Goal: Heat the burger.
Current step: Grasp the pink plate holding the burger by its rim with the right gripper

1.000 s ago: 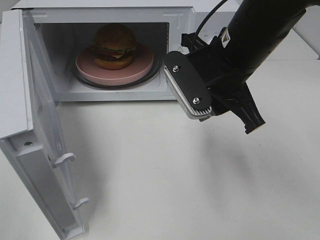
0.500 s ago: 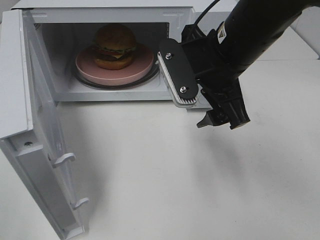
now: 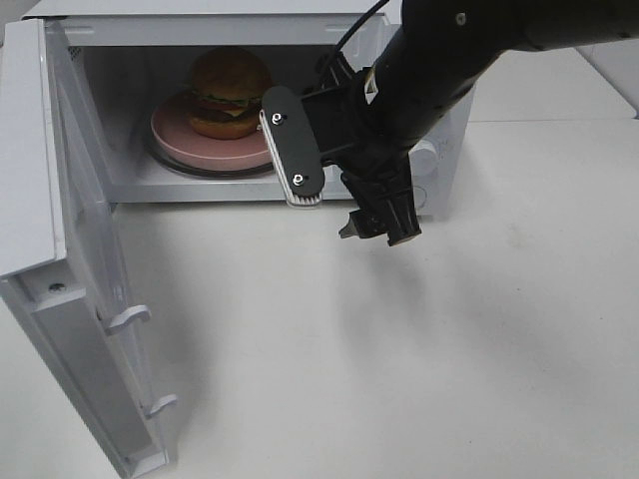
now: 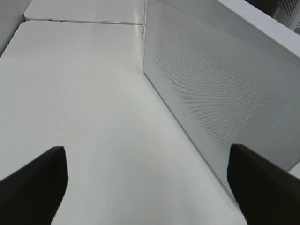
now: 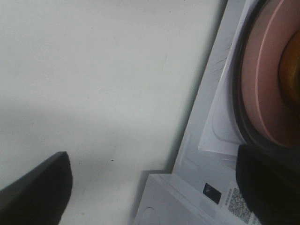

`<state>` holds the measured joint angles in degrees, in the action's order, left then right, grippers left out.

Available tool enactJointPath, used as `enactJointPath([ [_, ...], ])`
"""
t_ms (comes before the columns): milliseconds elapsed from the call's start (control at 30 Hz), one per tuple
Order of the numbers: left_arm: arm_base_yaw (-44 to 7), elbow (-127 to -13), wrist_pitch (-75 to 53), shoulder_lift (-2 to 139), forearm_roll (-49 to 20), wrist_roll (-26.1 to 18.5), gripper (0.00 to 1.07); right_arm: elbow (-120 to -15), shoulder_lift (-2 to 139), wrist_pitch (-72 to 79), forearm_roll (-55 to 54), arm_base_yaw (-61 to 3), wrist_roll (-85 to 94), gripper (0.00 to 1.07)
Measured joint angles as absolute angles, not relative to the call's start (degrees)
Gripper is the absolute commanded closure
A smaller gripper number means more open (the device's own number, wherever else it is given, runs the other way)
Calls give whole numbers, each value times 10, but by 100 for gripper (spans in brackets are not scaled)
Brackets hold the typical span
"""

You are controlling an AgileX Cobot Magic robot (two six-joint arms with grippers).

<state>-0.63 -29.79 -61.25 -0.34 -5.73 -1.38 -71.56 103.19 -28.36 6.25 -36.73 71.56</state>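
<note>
The burger (image 3: 231, 92) has a golden-brown bun, lettuce and a dark patty. It sits on a round pink plate (image 3: 175, 135) on the glass turntable inside the open white microwave (image 3: 200, 25). My right gripper (image 3: 344, 212) hangs just in front of the cavity's right side, open and empty, apart from the plate. In the right wrist view the gripper (image 5: 150, 187) faces the plate's rim (image 5: 262, 79) and a sliver of the burger (image 5: 291, 70). My left gripper (image 4: 147, 187) is open and empty beside a white meshed panel (image 4: 220, 89) of the microwave; it is out of the high view.
The microwave door (image 3: 90, 299) swings out toward the front left, with two latch hooks (image 3: 128, 317) on its edge. The right arm covers most of the control panel, leaving a knob (image 3: 426, 158) showing. White tabletop (image 3: 399, 369) spreads in front.
The right arm has swung left across the microwave's front, from before the control panel to the cavity's right edge. Burger, plate and door have not moved.
</note>
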Motion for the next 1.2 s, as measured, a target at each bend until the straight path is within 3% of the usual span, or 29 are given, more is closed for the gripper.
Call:
enactJointPath([
  [1200,-6,-298,-612,-3,-53,-14,22,-1014,1279,-319,73,-386,680,22],
])
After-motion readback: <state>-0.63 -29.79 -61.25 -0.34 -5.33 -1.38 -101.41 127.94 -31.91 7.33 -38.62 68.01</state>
